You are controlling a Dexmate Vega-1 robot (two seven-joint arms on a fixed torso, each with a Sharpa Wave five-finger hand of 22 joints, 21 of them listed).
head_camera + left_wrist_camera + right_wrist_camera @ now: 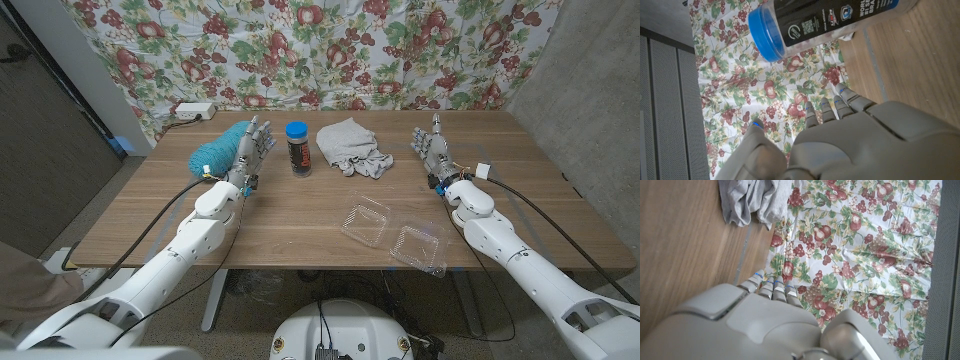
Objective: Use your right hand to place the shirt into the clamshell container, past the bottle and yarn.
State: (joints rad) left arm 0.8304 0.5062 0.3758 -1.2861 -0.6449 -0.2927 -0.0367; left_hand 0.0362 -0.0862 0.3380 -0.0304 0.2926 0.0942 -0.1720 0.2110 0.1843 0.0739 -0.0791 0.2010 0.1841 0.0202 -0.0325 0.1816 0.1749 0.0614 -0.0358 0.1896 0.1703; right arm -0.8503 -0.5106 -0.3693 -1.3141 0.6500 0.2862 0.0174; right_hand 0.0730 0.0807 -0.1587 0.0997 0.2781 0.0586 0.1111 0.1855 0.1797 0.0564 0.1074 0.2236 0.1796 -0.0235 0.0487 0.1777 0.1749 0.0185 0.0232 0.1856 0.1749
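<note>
Yarn (218, 148), bottle (296, 146), shirt (351, 147) in row left to right at tabletop (300, 215) rear. Clamshell container (394, 235) near front edge. My left hand (252, 148) between yarn and bottle; my right hand (432, 148) right of shirt.

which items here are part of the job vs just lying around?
Job:
shirt
clamshell container, open
bottle
yarn
right hand, holds nothing

Lying about:
white box, at the table's far edge
left hand, idle

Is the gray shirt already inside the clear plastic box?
No, the gray shirt lies crumpled on the wooden table farther back, while the open clamshell container near the front edge holds nothing.
</note>
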